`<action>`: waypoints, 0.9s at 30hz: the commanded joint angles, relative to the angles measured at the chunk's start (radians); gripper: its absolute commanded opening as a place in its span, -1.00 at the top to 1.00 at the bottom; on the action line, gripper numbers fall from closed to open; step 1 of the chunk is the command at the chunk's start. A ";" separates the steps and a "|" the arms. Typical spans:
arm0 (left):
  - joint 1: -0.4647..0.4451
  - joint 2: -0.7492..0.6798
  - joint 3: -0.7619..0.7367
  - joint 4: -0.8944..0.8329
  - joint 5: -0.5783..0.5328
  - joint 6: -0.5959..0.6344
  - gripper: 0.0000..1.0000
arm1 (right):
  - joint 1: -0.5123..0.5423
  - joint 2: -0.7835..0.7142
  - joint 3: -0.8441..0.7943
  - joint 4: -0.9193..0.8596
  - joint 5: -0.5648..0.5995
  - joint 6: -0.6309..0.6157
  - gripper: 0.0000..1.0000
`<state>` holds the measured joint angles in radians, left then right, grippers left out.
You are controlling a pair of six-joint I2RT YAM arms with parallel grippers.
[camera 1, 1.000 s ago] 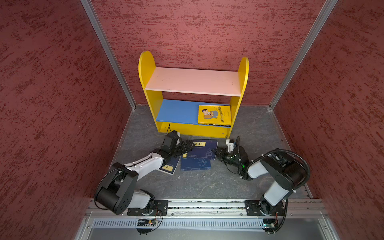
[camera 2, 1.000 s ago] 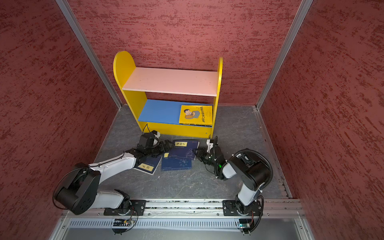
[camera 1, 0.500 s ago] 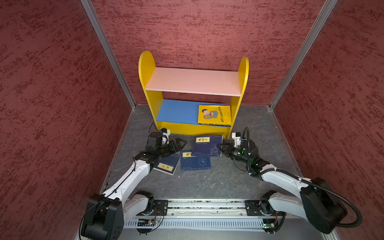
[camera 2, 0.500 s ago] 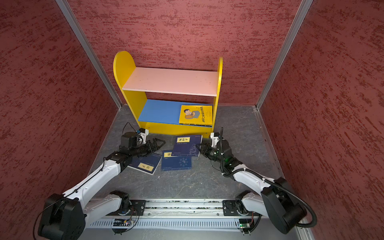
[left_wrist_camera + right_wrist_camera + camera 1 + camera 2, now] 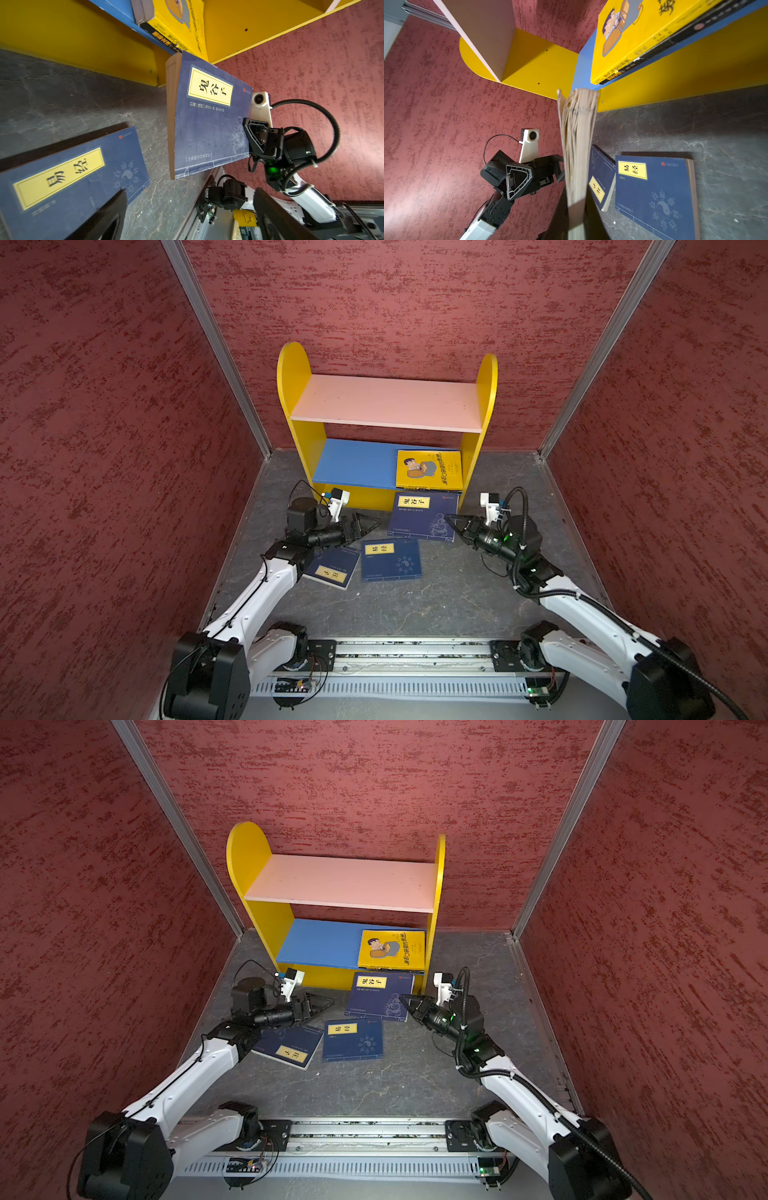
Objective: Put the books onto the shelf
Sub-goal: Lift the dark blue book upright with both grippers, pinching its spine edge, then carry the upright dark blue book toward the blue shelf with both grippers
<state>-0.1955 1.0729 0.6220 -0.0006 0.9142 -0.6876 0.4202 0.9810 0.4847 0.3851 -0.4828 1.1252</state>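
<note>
**Lift of a third book.** The right tool point(image 5: 451, 519) is clamped on the nearest edge of a navy book point(image 5: 419, 518). The book lay flat a second ago and now stands raised and tilted above the worktop point(image 5: 415, 605). The left tool point(image 5: 370, 526), jaws wide and empty, has drawn back from the book's opposite edge. Just beyond the right tool's tips stands the shelf point(image 5: 297, 377), whose blue lower board point(image 5: 353, 462) already bears a yellow book point(image 5: 428, 469). A second navy book point(image 5: 390, 560) lies flat between the tools and a third navy book point(image 5: 332, 568) lies flat beneath the left tool. The pickup appears complete.
</note>
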 commanded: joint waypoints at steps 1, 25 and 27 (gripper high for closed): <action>-0.002 0.018 -0.022 0.104 0.059 -0.047 -0.85 | -0.019 -0.005 0.002 0.147 -0.057 0.053 0.78; -0.147 0.248 -0.005 0.605 0.092 -0.286 -0.07 | -0.065 0.053 -0.024 0.377 -0.116 0.142 0.77; -0.145 0.246 -0.004 0.609 0.092 -0.287 -0.04 | -0.066 0.053 -0.025 0.377 -0.119 0.142 0.77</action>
<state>-0.3397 1.3170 0.6025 0.5262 0.9936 -0.9474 0.3599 1.0401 0.4660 0.6674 -0.5819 1.2484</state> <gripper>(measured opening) 0.523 0.114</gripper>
